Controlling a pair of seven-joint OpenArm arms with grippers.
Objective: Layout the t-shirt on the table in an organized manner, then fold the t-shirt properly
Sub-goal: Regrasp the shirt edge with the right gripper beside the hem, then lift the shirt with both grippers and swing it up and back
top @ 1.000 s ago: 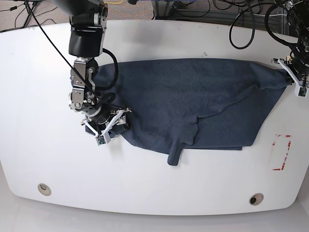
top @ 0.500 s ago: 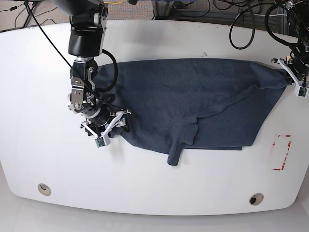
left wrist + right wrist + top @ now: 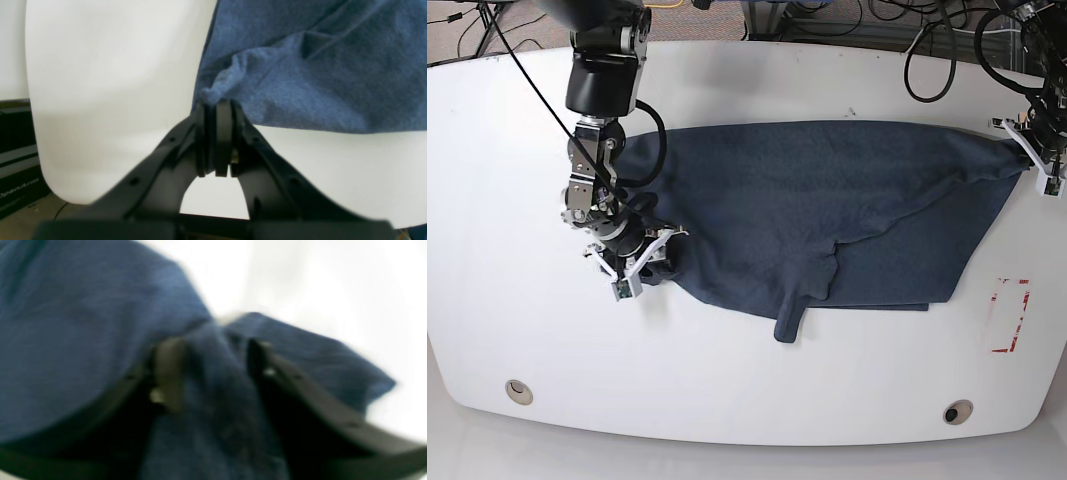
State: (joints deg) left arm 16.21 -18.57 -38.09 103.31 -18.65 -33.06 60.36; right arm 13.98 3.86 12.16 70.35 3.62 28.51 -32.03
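The dark blue t-shirt (image 3: pixel 827 200) lies spread across the white table (image 3: pixel 507 150), with a sleeve-like flap hanging toward the front edge. My left gripper (image 3: pixel 1025 150) holds the shirt's far right corner; the left wrist view shows this gripper (image 3: pixel 217 106) shut tight on a bunched tip of the t-shirt (image 3: pixel 300 66). My right gripper (image 3: pixel 652 258) sits at the shirt's lower left edge. In the blurred right wrist view a fold of the t-shirt (image 3: pixel 83 323) fills the right gripper (image 3: pixel 213 363), with a finger closing in on each side of it.
A red-outlined rectangle (image 3: pixel 1010 315) marks the table at the right. Two round grommets (image 3: pixel 519 390) (image 3: pixel 957 411) sit near the front edge. Black cables (image 3: pixel 927 50) loop over the back right. The table's rounded edge (image 3: pixel 43 166) is close beside my left gripper.
The right gripper's jaws have narrowed onto the shirt's lower left edge and it has shifted a little left, the edge following. The left gripper and its corner have stayed put.
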